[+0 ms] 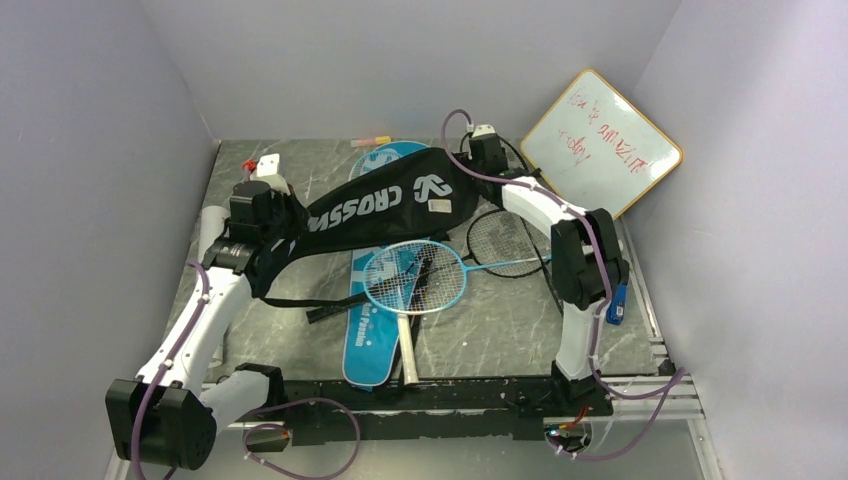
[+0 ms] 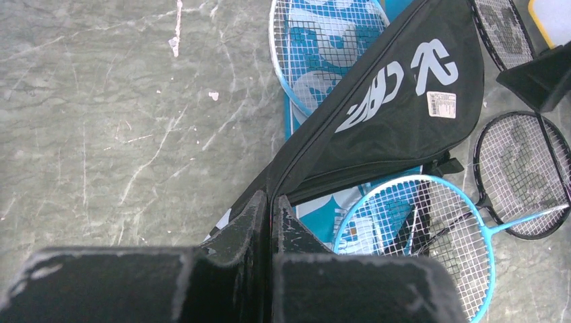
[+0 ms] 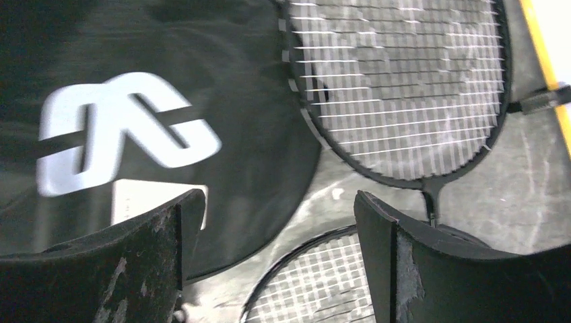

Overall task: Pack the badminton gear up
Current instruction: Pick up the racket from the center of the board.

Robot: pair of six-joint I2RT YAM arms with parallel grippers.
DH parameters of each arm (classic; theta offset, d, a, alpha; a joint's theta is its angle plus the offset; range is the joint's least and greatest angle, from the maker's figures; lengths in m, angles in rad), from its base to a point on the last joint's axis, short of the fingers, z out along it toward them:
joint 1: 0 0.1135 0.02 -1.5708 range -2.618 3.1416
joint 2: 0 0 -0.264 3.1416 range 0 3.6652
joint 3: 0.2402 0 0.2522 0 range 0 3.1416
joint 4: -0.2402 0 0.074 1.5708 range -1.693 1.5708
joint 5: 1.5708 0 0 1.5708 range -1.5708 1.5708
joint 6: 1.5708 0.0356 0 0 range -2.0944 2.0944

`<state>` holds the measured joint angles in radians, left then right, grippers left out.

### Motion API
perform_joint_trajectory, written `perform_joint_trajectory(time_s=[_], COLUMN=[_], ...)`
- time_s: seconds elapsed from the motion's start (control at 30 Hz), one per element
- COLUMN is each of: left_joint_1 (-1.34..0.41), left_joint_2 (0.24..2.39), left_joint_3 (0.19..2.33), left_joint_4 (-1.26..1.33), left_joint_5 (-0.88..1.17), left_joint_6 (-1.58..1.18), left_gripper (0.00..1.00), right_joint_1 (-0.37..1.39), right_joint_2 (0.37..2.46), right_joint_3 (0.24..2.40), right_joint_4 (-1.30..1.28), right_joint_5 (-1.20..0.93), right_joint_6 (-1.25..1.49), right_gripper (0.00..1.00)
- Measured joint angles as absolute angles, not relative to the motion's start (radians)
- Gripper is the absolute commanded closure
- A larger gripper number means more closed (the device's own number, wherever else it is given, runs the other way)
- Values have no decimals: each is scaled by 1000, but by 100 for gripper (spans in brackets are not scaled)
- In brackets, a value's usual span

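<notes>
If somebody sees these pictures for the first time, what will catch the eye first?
The big black bag with white letters stretches across the middle of the table, its narrow end pinched in the shut left fingers. Nearer the arms a light-blue racket lies over a blue bag, and the right fingers hang open over the black bag's wide end. A whiteboard with red writing leans at the far right.

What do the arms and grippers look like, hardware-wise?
Both arms are white tubular links with chunky black joint housings: left arm, right arm. A lilac cable loops along each. A small blue thing lies on the table beside the right arm. The left gripper and right gripper have matte black fingers, scuffed pale at the edges.
</notes>
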<state>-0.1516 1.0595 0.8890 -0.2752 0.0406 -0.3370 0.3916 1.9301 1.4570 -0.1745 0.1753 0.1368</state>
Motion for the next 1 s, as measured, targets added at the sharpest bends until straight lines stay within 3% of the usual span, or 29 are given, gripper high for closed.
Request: perform_joint_trajectory(time_s=[0.27,0.63,0.73,1.0], left_joint_1=[-152,-152,-152,-152], left_joint_2=[1061,1063,1064,1065], left_joint_3=[889,889,889,890], left_joint_4=[-274,-274,-274,-274], left_joint_5=[41,52,56,56], left_joint_6=[-330,-330,-330,-330], left_gripper=[95,95,95,95], right_joint_1=[323,184,171,171], right_joint_2=[2052,2096,2118,2128], right_joint_3=[1515,1483,1483,1481], right_joint_4=[-271,-251,-251,-236], right_joint_5=[285,280,279,229], right_joint_6=[140,204,208,208], right_gripper=[16,22,34,96])
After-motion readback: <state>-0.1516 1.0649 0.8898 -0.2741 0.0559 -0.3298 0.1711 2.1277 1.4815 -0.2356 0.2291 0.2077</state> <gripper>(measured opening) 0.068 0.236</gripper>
